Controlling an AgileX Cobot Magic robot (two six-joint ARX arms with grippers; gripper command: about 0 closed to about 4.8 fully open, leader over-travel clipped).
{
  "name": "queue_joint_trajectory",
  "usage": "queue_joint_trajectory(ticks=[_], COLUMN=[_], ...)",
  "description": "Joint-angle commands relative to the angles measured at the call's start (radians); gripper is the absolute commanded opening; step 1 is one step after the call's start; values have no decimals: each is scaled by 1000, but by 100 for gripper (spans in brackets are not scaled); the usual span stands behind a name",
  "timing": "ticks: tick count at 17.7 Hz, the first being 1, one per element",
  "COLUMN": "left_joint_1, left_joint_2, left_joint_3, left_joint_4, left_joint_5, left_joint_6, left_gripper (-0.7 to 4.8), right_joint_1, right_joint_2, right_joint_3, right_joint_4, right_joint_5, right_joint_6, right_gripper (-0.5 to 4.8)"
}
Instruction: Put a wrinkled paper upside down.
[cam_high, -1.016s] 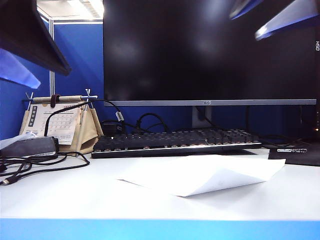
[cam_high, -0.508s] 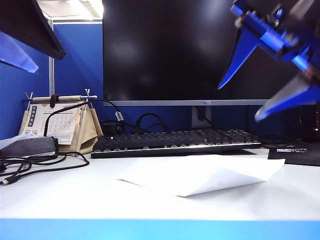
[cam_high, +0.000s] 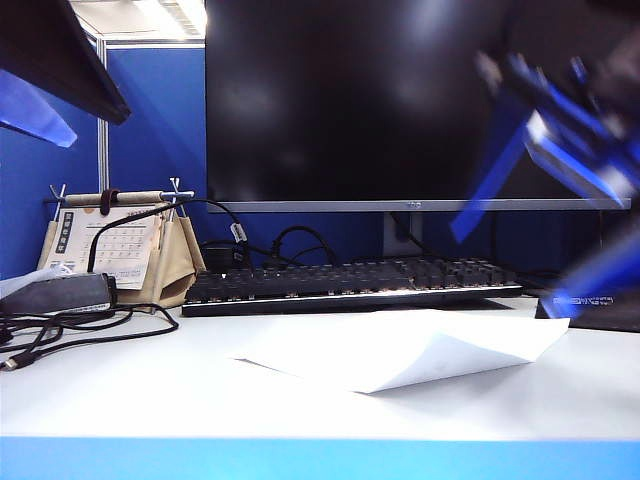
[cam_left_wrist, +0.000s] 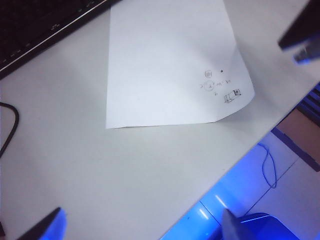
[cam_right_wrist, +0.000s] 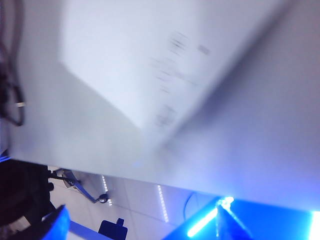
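The wrinkled paper (cam_high: 400, 350) is a white sheet lying on the white table in front of the keyboard, its right end raised a little. In the left wrist view the paper (cam_left_wrist: 165, 65) shows small dark marks near one corner. My left gripper (cam_left_wrist: 142, 226) hangs open high over the table's front edge, apart from the sheet; one of its blue fingers (cam_high: 35, 118) shows at the exterior view's upper left. My right gripper (cam_high: 500, 270), blurred, is open above the paper's right end, nothing between its fingers. The right wrist view shows the blurred paper (cam_right_wrist: 150, 55) beyond that gripper (cam_right_wrist: 142, 220).
A black keyboard (cam_high: 350, 280) lies behind the paper under a dark monitor (cam_high: 400, 100). A desk calendar (cam_high: 115, 245) on a tan stand and black cables (cam_high: 70, 325) sit at the left. A black pad (cam_high: 600, 305) lies at the right. The table's blue front edge (cam_high: 300, 460) is close.
My right gripper has come down from the upper right toward the paper's right end, turning as it went. The paper and the left gripper have stayed put.
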Motion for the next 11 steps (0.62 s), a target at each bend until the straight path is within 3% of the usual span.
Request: queue_joint_trajectory(ticks=[1,2,5,9,11], left_joint_1=[0,0,0,0,0], left_joint_2=[0,0,1,1,1], left_joint_3=[6,6,6,6,6], left_joint_4=[6,6,6,6,6], left_joint_5=[66,65,65,64,64], left_joint_6=[0,0,0,0,0], left_gripper=[408,408,408,408,408], right_joint_1=[2,2,2,2,2], right_joint_2=[27,56,166,271,254], right_joint_3=[-93,-116,-119,-119,-119], right_joint_4=[216,326,511,521,519], right_joint_5=[-56,-69,-77,-105,-180], right_joint_6=[160,236,302,299,296], right_gripper=[362,358,355,355,355])
